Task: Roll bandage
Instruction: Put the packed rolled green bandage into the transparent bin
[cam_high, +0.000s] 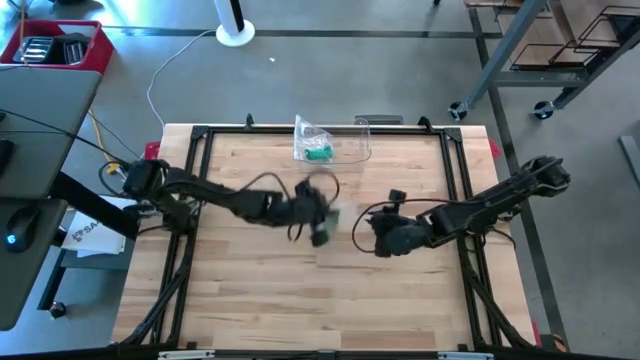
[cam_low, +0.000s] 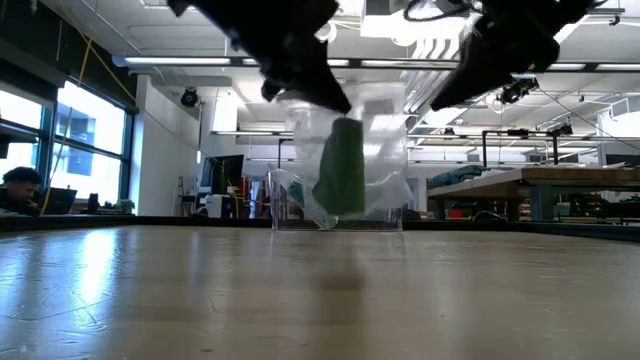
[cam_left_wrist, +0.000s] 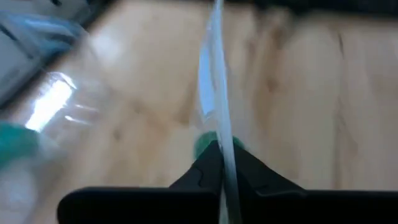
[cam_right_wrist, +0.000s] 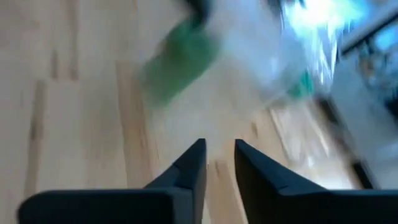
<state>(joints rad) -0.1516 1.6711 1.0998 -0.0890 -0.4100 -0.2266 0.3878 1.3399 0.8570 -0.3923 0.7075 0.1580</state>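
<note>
Overhead, left pincer (cam_high: 322, 232) clamping clear bag (cam_left_wrist: 214, 112), right pincer (cam_right_wrist: 219, 163) slightly parted, container (cam_high: 340, 140) behind.

High view straight down over whole desk (cam_high: 250, 300); low view level at desk height facing room; wrist views close, angled onto wood. All share desk top.

A workshop or lab: long workbenches (cam_low: 530, 180), ceiling strip lights (cam_low: 200, 62), bare concrete floor (cam_high: 400, 75).

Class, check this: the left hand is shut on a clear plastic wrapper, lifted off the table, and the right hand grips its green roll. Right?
Not quite. The right hand grips nothing: the right wrist view shows its fingers apart, the green roll beyond them. The left hand does pinch the clear plastic wrapper.
</note>
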